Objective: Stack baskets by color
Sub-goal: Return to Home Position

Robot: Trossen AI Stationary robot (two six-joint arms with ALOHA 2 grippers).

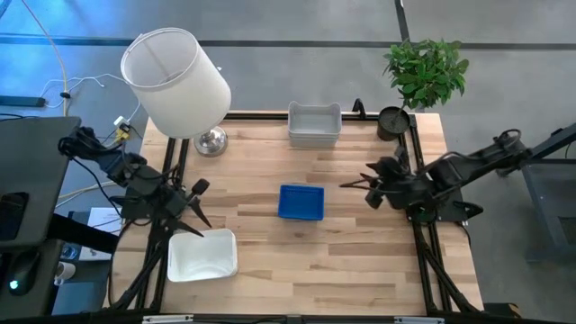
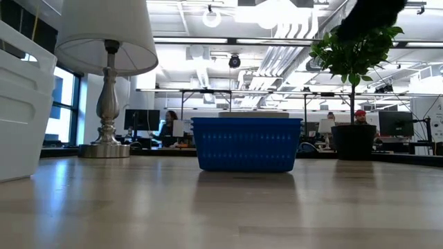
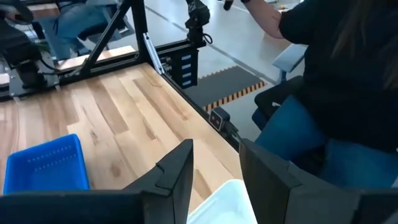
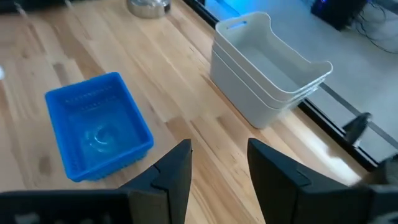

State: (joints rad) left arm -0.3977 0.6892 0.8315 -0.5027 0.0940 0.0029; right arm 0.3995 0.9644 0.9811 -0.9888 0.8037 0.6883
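Observation:
A blue basket (image 1: 301, 202) (image 4: 99, 124) (image 2: 246, 144) rests on its bottom at the table's middle. Two white baskets (image 1: 314, 124) (image 4: 267, 65) sit nested at the far edge. Another white basket (image 1: 202, 255) (image 3: 224, 202) lies near the front left. My left gripper (image 1: 202, 205) (image 3: 217, 174) hangs open above that basket's far edge, with nothing between its fingers. My right gripper (image 1: 355, 183) (image 4: 217, 168) is open in the air to the right of the blue basket, pointing toward it.
A lamp with a big white shade (image 1: 175, 81) stands at the far left, its metal foot (image 1: 211, 141) on the table. A potted plant (image 1: 425, 72) stands at the far right corner. A person in dark clothes (image 3: 336, 93) sits beyond the near edge.

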